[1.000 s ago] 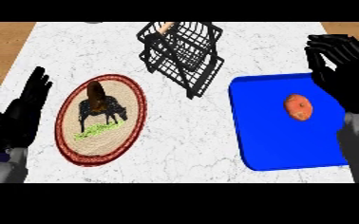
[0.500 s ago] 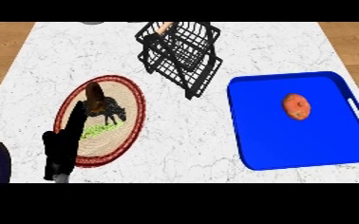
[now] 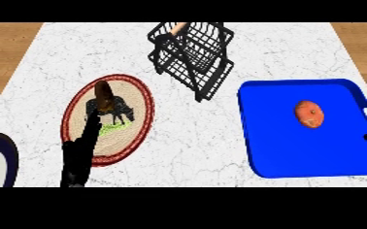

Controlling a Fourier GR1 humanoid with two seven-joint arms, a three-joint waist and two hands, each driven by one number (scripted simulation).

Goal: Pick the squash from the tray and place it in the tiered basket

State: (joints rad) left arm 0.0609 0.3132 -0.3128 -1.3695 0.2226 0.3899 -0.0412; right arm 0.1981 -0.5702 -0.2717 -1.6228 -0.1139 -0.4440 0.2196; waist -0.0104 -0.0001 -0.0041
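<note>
I'm looking down on a white marbled surface (image 3: 186,126) with wood showing at its far left and far right corners. The squash (image 3: 309,114), small and orange, is lying on the blue tray (image 3: 265,140) at the right, toward the tray's far half and apart from its rim. The black wire tiered basket (image 3: 192,56) is standing at the far middle of the surface, just beyond the tray's far left corner; something pale is showing at its far top edge, too small for me to identify. Left of the basket, a round plate (image 3: 143,126) with a red woven rim and a dark animal picture is lying flat. My left hand (image 3: 77,157) is showing at the near left, its fingers straight and pressed together, pointing away from me across the plate's near edge and holding nothing. The right hand is appearing only as a black fingertip at the right border. A dark blue curved edge (image 3: 7,160) is peeking in at the left border.
</note>
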